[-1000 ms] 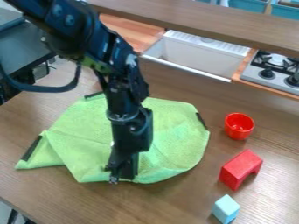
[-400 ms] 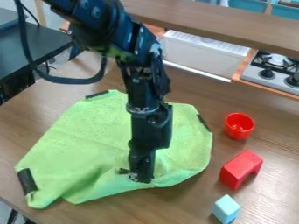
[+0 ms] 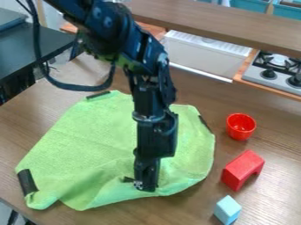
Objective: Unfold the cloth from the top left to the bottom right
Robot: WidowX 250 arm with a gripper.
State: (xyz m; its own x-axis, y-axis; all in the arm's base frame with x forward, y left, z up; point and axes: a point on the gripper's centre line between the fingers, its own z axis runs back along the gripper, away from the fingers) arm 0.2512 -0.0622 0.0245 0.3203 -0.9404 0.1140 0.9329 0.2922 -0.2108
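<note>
- A light green cloth (image 3: 88, 140) lies partly spread on the wooden tabletop (image 3: 194, 208), its front edge bunched and rumpled below a black robotic gripper (image 3: 145, 187).
- The gripper hangs over the cloth's near side, its tip at the fabric close to the front edge; whether it is open, closed or clamped on material cannot be told from this angle.
- The fabric looks light, soft and limp, likely to crease and follow a pull rather than hold a shape. Nothing about it suggests fragility, and its faintly textured face should give fair grip.
- Dark strips mark the cloth's margin: one at the far edge (image 3: 98, 94), one at the near-left corner (image 3: 27, 182) and one on the right side (image 3: 205, 123). They appear somewhat stiffer than the weave and may steady a corner.
- The best hold is probably a shallow pinch on the top layer of the loose front edge, near the gripper. A deeper bite could catch both layers and drag the whole cloth across the table.
- A low, slow pull toward the near right would likely open the fold, while a high lift risks fresh bunching.
- No brand, label or writing is legible on the cloth or its strips.
</note>
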